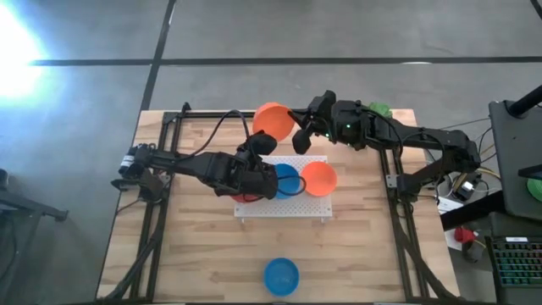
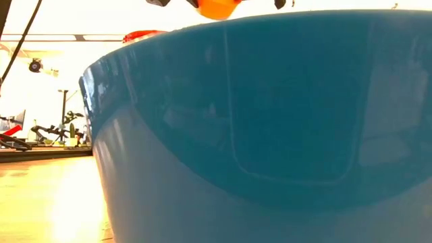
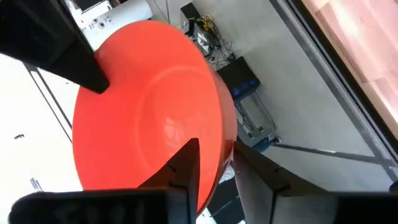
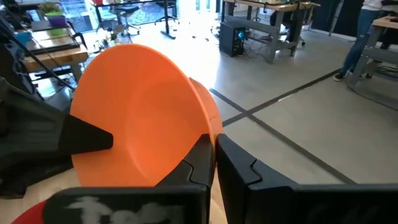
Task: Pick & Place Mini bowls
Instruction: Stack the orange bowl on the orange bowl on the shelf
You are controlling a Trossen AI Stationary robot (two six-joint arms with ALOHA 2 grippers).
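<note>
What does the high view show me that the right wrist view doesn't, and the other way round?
Only the high view: the white perforated board, a blue bowl and an orange bowl on that board, and another blue bowl near the table's front edge. Only the right wrist view: the room beyond, with desks and a person's legs. Both: the right tool shut on the rim of a raised orange bowl.
</note>
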